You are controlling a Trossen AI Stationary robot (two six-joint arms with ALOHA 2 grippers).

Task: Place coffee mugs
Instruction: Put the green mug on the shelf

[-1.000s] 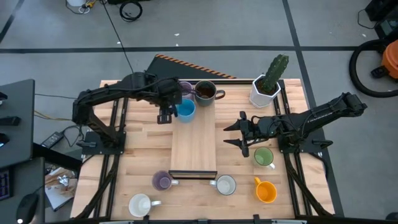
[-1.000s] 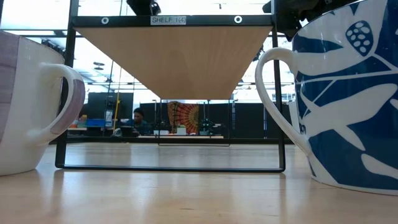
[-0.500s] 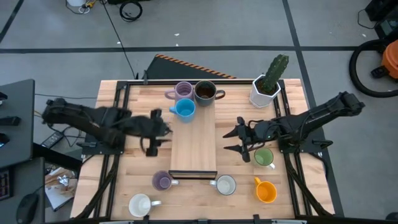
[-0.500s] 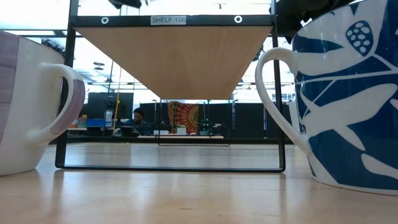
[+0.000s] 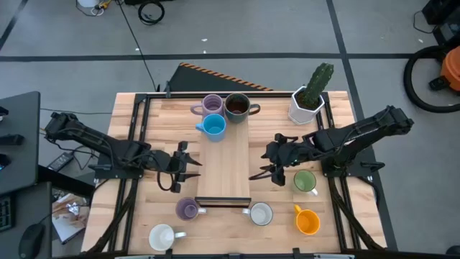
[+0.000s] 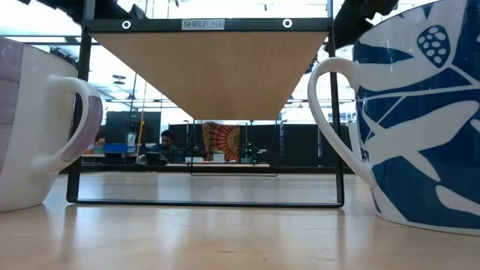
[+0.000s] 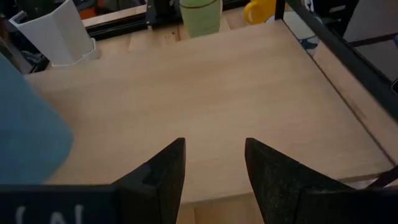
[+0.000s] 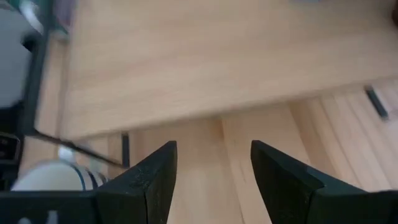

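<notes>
Three mugs stand on the far end of the wooden shelf board (image 5: pixel 224 165): purple (image 5: pixel 213 105), dark brown (image 5: pixel 237 106) and blue (image 5: pixel 214 126). On the table stand a green mug (image 5: pixel 305 181), an orange one (image 5: pixel 307 221), two white ones (image 5: pixel 260 214) (image 5: pixel 162 237) and a second purple one (image 5: pixel 187 209). My left gripper (image 5: pixel 192 165) is open, level at the shelf's left side, pointing across the board (image 7: pixel 214 162). My right gripper (image 5: pixel 262 165) is open at the shelf's right side, next to the green mug (image 8: pixel 213 168).
A white faceted pot with a cactus (image 5: pixel 307 101) stands at the far right corner. The shelf board sits on a black frame (image 6: pixel 210 112), raised above the table. The near half of the board is bare. Two mugs (image 6: pixel 37 127) (image 6: pixel 420 112) loom close in the low view.
My left arm has drawn back from beside the blue mug at the shelf's far end, swung toward the table's left, then come toward the near edge and settled beside the shelf's left side. The blue mug has stayed on the shelf. My right gripper has barely shifted.
</notes>
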